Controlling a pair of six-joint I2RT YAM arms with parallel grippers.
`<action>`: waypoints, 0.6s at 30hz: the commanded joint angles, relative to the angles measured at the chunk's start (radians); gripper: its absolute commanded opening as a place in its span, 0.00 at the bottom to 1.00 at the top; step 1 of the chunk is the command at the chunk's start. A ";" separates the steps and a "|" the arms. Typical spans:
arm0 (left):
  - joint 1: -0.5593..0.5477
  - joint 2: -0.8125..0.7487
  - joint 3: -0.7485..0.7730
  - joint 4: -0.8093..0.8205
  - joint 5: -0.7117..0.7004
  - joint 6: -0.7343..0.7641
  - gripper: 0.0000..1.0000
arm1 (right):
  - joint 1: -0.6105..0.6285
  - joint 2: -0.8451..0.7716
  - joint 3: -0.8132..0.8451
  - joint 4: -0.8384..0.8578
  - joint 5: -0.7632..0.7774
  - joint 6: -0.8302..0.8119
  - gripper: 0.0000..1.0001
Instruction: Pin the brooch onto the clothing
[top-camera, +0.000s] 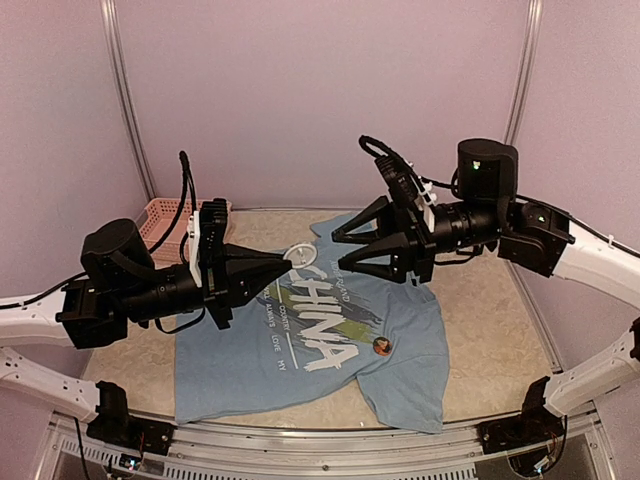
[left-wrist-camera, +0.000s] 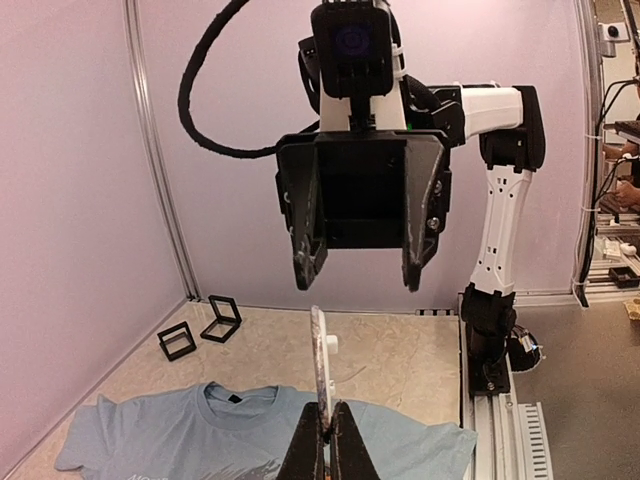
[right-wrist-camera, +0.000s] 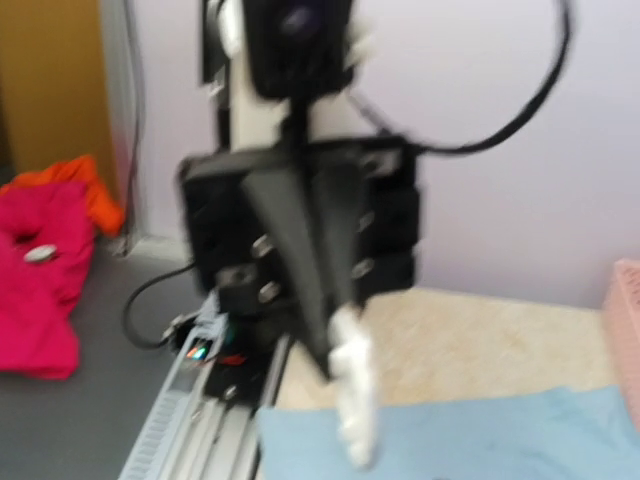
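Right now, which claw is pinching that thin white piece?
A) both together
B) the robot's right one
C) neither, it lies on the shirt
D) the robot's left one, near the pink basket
D: the left gripper is shut on the thin white piece, which stands up from its tips, while the right gripper hangs open facing it without touching it.

Pink basket (top-camera: 160, 228) and two black square frames (left-wrist-camera: 222, 318)
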 joint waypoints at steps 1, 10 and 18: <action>-0.002 -0.006 -0.001 0.003 -0.010 0.008 0.00 | 0.007 0.025 -0.005 0.110 0.056 0.072 0.42; -0.002 -0.001 0.000 -0.002 -0.005 0.006 0.00 | 0.026 0.098 0.059 0.116 0.025 0.082 0.32; -0.002 0.003 0.003 -0.010 0.000 0.013 0.00 | 0.029 0.130 0.086 0.097 0.023 0.086 0.19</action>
